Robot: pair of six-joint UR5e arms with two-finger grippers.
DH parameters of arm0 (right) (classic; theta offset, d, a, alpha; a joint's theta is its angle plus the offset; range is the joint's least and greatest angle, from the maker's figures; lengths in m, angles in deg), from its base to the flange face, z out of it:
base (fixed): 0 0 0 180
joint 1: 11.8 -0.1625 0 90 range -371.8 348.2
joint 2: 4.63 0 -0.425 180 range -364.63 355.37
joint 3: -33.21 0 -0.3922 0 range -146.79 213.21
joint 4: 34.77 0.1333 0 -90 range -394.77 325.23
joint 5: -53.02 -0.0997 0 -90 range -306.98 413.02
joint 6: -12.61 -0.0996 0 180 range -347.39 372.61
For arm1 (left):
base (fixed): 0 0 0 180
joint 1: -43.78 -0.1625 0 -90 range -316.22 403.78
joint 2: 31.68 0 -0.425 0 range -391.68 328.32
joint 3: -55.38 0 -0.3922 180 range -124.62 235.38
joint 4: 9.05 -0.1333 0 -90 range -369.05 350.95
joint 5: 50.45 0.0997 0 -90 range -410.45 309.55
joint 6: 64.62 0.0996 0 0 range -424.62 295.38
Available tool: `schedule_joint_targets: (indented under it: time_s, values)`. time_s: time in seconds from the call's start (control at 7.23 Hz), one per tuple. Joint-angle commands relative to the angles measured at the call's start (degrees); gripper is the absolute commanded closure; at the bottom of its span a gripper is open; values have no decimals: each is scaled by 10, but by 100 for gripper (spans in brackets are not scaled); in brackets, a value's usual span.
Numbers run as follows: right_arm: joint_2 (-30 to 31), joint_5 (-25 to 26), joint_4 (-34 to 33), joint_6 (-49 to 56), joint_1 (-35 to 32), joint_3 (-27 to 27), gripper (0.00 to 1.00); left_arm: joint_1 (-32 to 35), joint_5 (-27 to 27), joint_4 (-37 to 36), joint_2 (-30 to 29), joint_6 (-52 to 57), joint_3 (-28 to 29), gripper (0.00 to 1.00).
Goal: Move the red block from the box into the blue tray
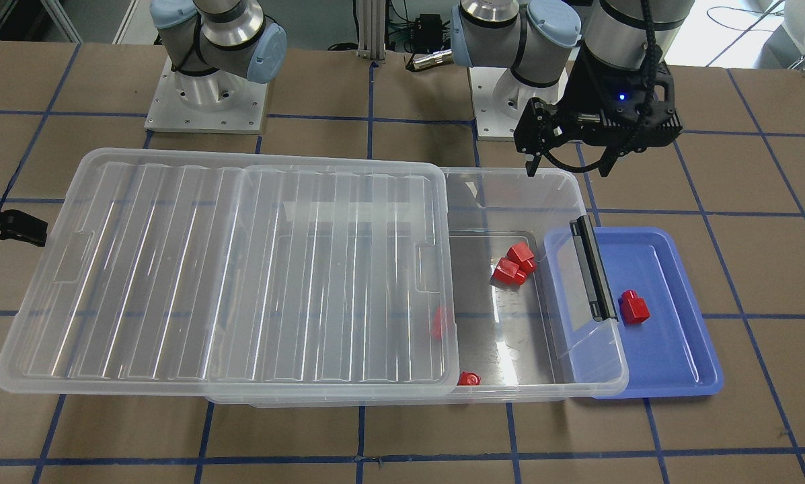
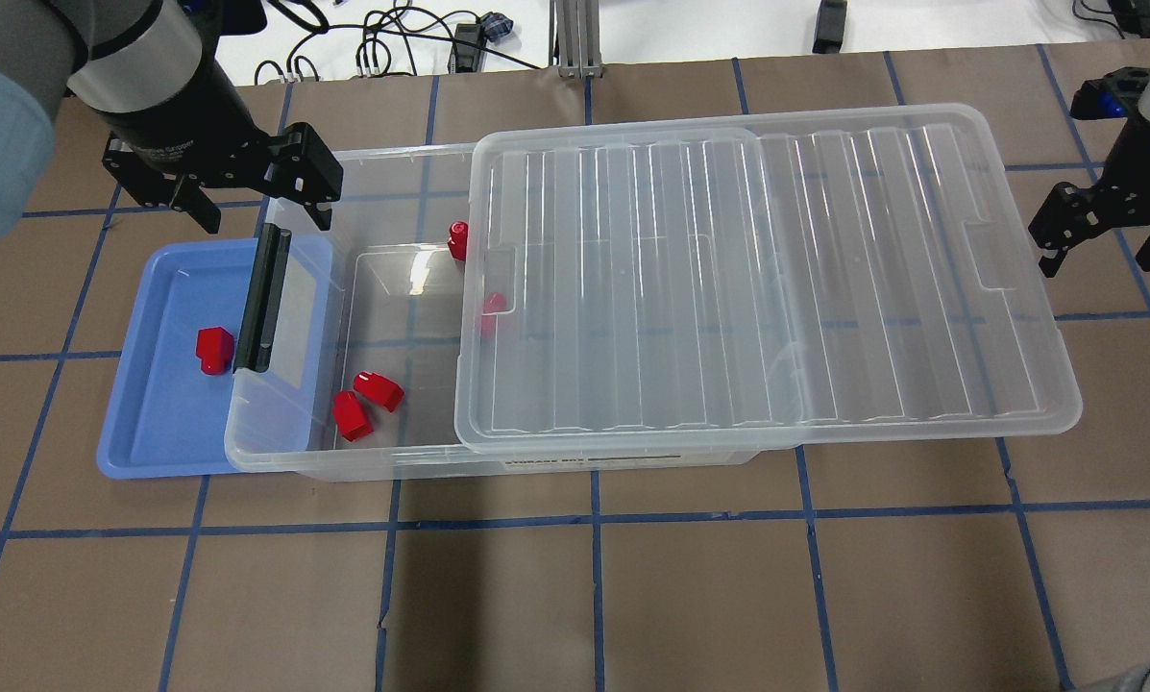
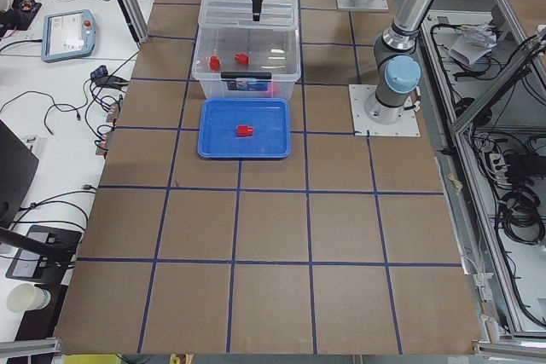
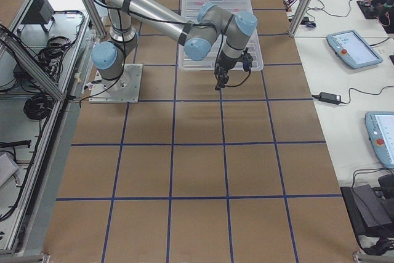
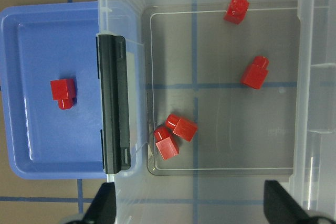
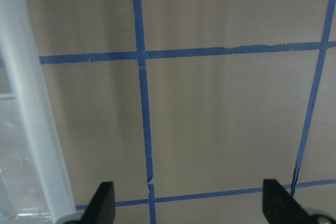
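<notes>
The red block (image 2: 214,349), a small bright red plastic piece with a short stud on one side, lies on its side on the floor of the shallow rectangular blue plastic tray (image 2: 152,423), roughly at its middle and clear of the rim. The tray sits just beside the latch end of the large clear plastic box (image 2: 411,327), whose black latch bar (image 2: 264,298) faces it. The ribbed translucent lid (image 2: 767,279) is slid along the box toward the robot's right, overhanging that end and leaving the tray end uncovered. Four more red blocks lie in the box: a pair (image 2: 365,404) touching each other near the latch-end corner, and two others (image 2: 458,240) (image 2: 491,306) near the lid's edge, one partly under it. The left gripper (image 2: 265,223) hangs above the uncovered end of the box, fingers spread wide with nothing between them. The right gripper (image 2: 1098,259) hangs beyond the lid's overhanging end, above the brown table with blue tape lines (image 2: 594,596), its fingers also apart and empty.
</notes>
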Motion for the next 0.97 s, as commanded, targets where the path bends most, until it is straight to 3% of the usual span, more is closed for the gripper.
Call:
schedule_joint_targets:
  time_s: [0.0,0.55,0.83]
  values:
    - [4,-7,-2,-7,-3,6,0,5,-4,0,4,-1,-1,0]
    - [6,-54,-2,-14,-14,5,0,5,-4,-3,-12,-4,-5,0]
    - [7,-53,-2,-81,-53,4,0,5,-5,-14,-12,-3,1,0]
